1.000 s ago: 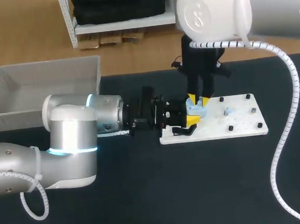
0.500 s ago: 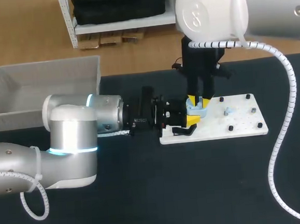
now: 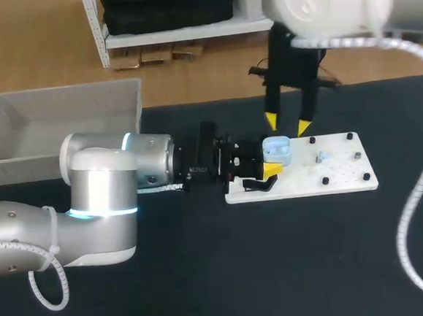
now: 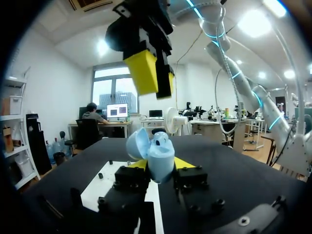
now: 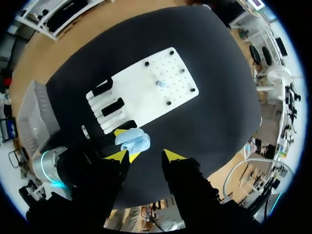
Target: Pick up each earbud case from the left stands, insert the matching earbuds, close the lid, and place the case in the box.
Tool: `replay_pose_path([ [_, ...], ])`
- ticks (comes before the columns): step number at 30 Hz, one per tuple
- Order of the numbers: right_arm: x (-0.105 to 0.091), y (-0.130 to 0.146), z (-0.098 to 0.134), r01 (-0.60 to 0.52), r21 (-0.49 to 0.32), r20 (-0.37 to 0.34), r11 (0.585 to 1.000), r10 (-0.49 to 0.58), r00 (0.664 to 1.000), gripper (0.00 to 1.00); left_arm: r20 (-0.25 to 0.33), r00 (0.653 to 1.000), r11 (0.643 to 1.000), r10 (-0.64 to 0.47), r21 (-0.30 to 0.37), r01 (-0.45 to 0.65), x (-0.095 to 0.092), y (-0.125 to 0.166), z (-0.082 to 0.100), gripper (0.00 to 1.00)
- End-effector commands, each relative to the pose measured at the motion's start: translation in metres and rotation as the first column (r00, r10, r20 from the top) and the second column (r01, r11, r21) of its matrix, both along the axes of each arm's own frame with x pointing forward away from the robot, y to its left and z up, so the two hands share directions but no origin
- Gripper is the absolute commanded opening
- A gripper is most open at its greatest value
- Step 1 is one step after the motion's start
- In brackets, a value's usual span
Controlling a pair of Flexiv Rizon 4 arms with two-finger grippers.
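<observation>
Left gripper (image 3: 273, 162) is clamped on the light-blue case (image 3: 277, 150), one yellow tip on each side, clearest in the left wrist view, where the case (image 4: 160, 157) stands upright between the tips with its lid hinged open. The case is held just over the left end of the white board (image 3: 345, 180), by the black stands (image 5: 113, 106). There is at least one earbud in it. Right gripper (image 3: 287, 123) hangs above the case, not touching it, jaws apart with nothing between them. From its own wrist view the case (image 5: 132, 140) sits ahead of the right gripper (image 5: 146, 156), nearer one finger than the other. One small pale-blue earbud (image 3: 321, 157) lies on the board's middle among the black pegs, apart from the case. The grey box (image 3: 62, 126) is at the table's (image 3: 206, 275) far left corner, well away from both grippers.
</observation>
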State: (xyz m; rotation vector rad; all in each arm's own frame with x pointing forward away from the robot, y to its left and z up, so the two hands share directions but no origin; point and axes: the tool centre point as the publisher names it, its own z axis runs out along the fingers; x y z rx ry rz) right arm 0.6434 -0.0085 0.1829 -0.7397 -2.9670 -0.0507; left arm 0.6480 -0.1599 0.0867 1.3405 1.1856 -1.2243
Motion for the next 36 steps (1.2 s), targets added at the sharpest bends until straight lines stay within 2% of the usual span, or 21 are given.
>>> replay_pose_path([
  [1,-0.028,-0.037,0.006,-0.049,0.111,0.207,0.993,0.026,0.978,0.40,0.003,1.000,1.000,0.007,-0.002,-0.007,-0.002,0.000,0.000,0.00],
  [4,-0.026,-0.051,0.003,-0.074,0.101,0.252,0.992,0.047,0.967,0.39,0.003,1.000,1.000,0.007,-0.002,-0.007,-0.002,0.000,0.000,0.00],
  [8,-0.017,-0.069,-0.007,-0.070,0.095,0.277,0.993,0.041,0.960,0.40,0.003,1.000,1.000,0.007,-0.002,-0.007,-0.002,0.000,0.000,0.00],
  [10,-0.012,-0.076,-0.013,-0.063,0.109,0.288,0.992,0.029,0.957,0.42,0.003,1.000,1.000,0.007,-0.002,-0.007,-0.002,0.000,0.000,0.00],
  [16,0.003,-0.086,-0.030,-0.082,0.155,0.308,0.985,0.031,0.951,0.39,0.003,1.000,1.000,0.007,-0.002,-0.007,-0.002,0.000,0.000,0.00],
  [19,0.011,-0.089,-0.039,-0.101,0.169,0.310,0.980,0.044,0.950,0.40,0.003,1.000,1.000,0.007,-0.002,-0.007,-0.002,0.000,0.000,0.00],
  [24,0.022,-0.087,-0.056,-0.142,0.165,0.292,0.976,0.089,0.952,0.49,0.003,1.000,1.000,0.007,-0.002,-0.007,-0.002,0.000,0.000,0.00],
  [36,0.045,-0.078,-0.096,-0.213,0.179,0.265,0.961,0.161,0.951,0.47,0.003,1.000,1.000,0.007,-0.002,-0.007,-0.002,0.000,0.000,0.00],
])
